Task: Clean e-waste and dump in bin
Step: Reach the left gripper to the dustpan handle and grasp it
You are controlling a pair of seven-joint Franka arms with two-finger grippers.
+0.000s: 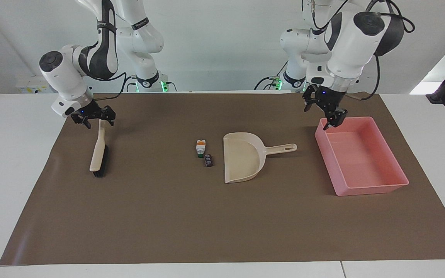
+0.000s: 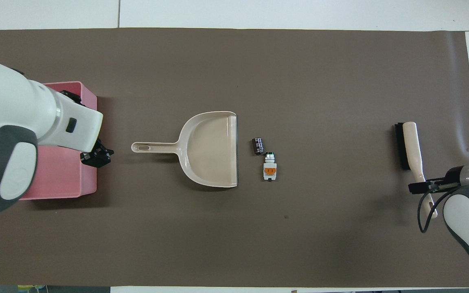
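Observation:
The e-waste lies mid-mat beside the dustpan's mouth: a white part with orange and green bits and a smaller black block. The pink bin sits toward the left arm's end, with nothing in the part that shows. My left gripper hangs open over the bin's corner, between bin and dustpan handle. My right gripper is open, low over the handle end of the brush, with nothing in its grip.
A beige dustpan lies between e-waste and bin, mouth toward the parts, handle toward the bin. The brush lies on the brown mat toward the right arm's end. In the overhead view the left arm covers much of the bin.

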